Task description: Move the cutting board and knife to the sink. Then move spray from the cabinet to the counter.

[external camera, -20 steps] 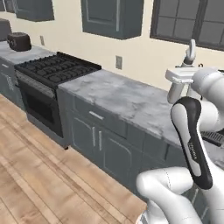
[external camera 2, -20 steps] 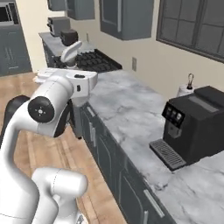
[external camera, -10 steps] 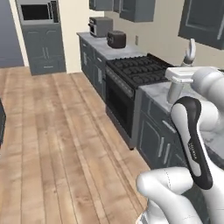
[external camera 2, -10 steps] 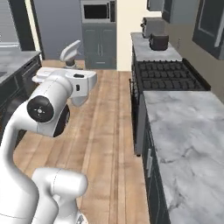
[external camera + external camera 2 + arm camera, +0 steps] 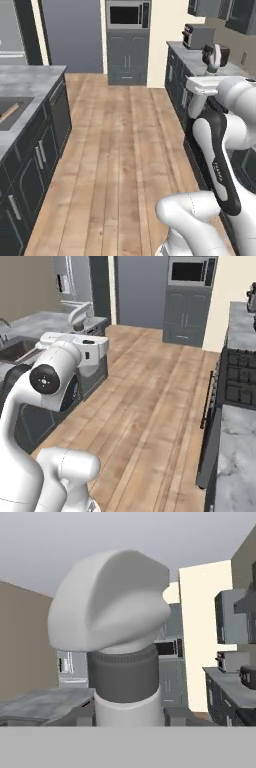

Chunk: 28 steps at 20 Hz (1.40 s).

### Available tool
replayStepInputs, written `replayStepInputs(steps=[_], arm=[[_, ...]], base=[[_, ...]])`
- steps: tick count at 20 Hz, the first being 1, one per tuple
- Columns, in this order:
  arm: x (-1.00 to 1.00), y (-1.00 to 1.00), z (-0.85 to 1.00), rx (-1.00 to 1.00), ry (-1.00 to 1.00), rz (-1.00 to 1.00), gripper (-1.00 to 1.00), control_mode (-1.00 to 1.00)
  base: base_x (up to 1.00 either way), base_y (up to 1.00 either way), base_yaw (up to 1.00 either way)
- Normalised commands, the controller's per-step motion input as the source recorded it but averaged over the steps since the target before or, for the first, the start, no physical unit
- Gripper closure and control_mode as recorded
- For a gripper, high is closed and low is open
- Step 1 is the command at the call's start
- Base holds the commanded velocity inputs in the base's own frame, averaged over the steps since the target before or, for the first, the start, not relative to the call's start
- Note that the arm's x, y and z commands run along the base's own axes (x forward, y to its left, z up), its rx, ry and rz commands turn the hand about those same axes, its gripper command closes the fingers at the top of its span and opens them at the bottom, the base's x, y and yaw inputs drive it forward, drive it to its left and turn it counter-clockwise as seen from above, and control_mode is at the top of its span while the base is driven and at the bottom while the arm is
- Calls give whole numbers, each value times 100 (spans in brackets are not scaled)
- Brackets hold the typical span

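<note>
Swung round since a second ago, the base now faces open floor, not the stove run. Spray (image 5: 117, 657) fills the hand view's centre, clamped upright in the gripper (image 5: 214, 59) at upper right (nozzle topmost). A fast turn could slip it before reaching the counter (image 5: 30, 80).

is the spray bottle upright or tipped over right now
Upright. In the hand view the spray stands with its trigger head on top and collar below; in the left base view it pokes straight up above the gripper.
</note>
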Motion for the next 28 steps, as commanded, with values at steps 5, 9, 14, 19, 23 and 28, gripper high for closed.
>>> replayStepInputs(steps=[5, 9, 14, 19, 23, 28], arm=[[0, 0, 0, 0, 0, 0, 100, 100], [0, 0, 0, 0, 0, 0, 100, 100], [0, 0, 0, 0, 0, 0, 100, 100], [0, 0, 0, 0, 0, 0, 100, 100], [0, 0, 0, 0, 0, 0, 100, 100], [0, 0, 0, 0, 0, 0, 100, 100]], base=[[100, 0, 52], [100, 0, 40], [100, 0, 34], [100, 0, 41], [100, 0, 47], [100, 0, 48]])
